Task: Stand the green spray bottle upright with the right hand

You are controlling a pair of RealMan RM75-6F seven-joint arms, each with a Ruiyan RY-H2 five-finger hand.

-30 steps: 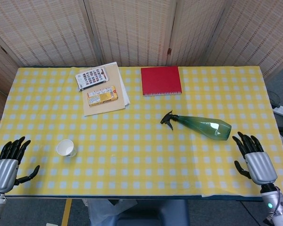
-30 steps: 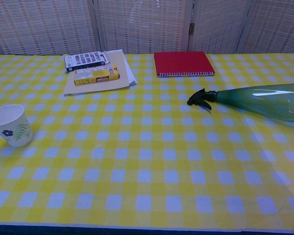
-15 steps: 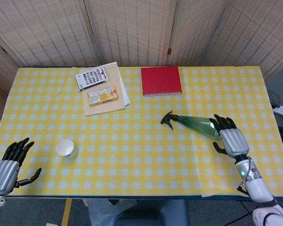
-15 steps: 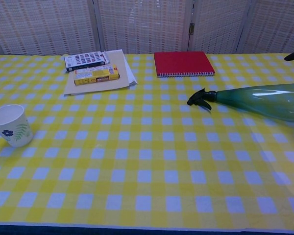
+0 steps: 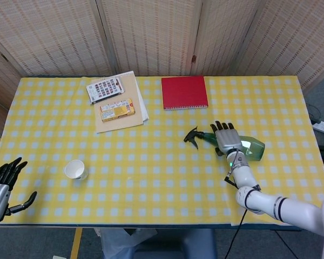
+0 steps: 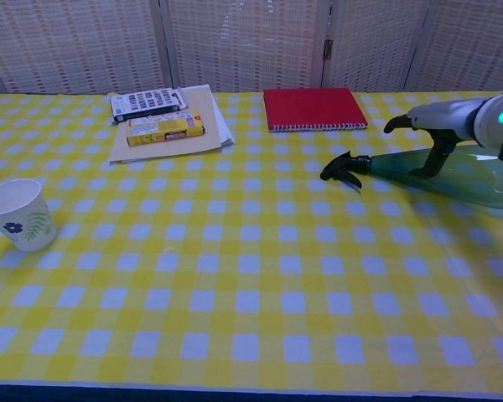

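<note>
- A rectangular table [image 5: 54,135] is covered with a smooth yellow-and-white checked cloth; behind it stand woven, straw-coloured folding screen panels [image 5: 151,32].
- The right hand [image 5: 227,139], silver-backed with black fingers, hovers over the lying bottle's shoulder with its fingers spread and extended toward the far edge. In the chest view its thumb reaches down to the bottle's side; whether it has any grip cannot be told.
- The green spray bottle [image 5: 247,147] lies flat on its side right of the table's centre. It is translucent green plastic, long and tapering, with a black trigger nozzle [image 5: 192,136] pointing left and its wide base toward the right edge.
- A red spiral-bound notebook [image 5: 184,91], flat and square, lies near the far edge, well apart from the bottle.
- A tan paper sheet [image 5: 130,116] lies at far left-centre, carrying a yellow rectangular carton [image 5: 117,109] and a flat printed box [image 5: 105,88].
- The left hand [image 5: 4,182] sits over the table's near-left corner, fingers apart and holding nothing.
- A small white paper cup [image 5: 75,169] with a leaf print stands upright near the front left.
- Bare checked cloth surrounds the bottle on every side, with broad room in front.
</note>
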